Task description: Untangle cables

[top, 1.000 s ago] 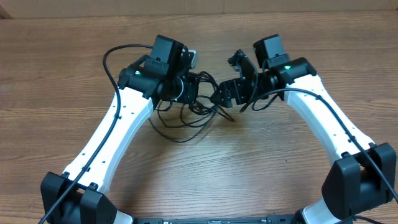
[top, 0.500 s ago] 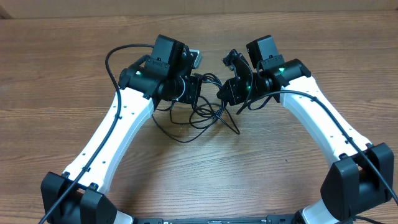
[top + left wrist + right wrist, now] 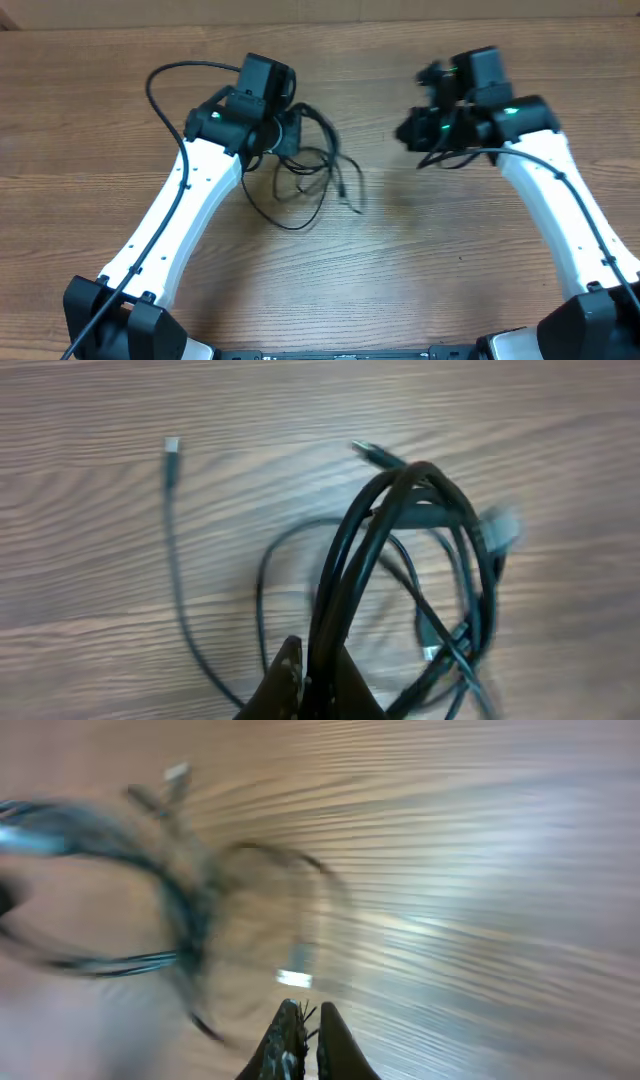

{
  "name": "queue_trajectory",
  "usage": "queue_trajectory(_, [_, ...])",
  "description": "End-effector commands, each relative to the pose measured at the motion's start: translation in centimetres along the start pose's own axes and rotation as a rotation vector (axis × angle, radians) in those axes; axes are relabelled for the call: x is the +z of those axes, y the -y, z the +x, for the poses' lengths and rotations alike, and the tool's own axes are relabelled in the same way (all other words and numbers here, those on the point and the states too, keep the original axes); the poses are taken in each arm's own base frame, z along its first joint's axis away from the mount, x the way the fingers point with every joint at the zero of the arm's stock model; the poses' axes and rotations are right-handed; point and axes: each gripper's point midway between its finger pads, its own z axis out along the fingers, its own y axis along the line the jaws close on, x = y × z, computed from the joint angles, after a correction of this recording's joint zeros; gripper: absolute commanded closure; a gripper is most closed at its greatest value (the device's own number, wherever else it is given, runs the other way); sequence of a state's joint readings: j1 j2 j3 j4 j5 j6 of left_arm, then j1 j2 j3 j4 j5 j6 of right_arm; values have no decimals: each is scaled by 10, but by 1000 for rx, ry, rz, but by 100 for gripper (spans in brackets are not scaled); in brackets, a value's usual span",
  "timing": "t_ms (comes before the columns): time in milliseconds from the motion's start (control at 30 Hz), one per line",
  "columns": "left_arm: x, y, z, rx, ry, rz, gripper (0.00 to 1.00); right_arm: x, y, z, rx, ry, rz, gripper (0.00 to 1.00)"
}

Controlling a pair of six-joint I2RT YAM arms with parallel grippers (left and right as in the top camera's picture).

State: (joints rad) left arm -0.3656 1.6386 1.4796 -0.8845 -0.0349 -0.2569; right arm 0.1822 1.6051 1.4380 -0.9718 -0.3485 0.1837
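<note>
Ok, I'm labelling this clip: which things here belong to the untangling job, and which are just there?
Job: tangled black cables, gripped by the left jaws; right jaws, shut, off to the side.
Just there: wooden table; the left arm's own thick black cord.

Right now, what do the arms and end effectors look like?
Both alike: the left arm and right arm have white links, black joints, a green light near each wrist and a black cable alongside. The left end effector and right end effector are slim, dark, two-fingered.
</note>
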Motion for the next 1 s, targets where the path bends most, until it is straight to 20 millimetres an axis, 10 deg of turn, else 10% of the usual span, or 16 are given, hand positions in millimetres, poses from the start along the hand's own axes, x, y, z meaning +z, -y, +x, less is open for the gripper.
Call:
queue_trajectory(0, [-2,-8,-5,-29,16,-45,96,-15,22,-14,96,71,106,96])
queue_trajectory(133, [-12,50,2,137,-12,280,96,-14,5,-10,40,42,17,95])
queue_trajectory(200, [-27,81,0,243,22,454,96,-12,-11,-5,-40,21,-57,73])
queue_trajectory(600, [-42,104,-10,199,58,599,96,-2,-60,7,-268,6,-159,36])
queue_trajectory(900, [-13,1,-9,100,42,-4,95,-2,-2,10,-231,-11,176,30])
queue_trajectory(967, [-13,-2,1,116,5,-19,67,-3,0,13,-229,-24,185,23])
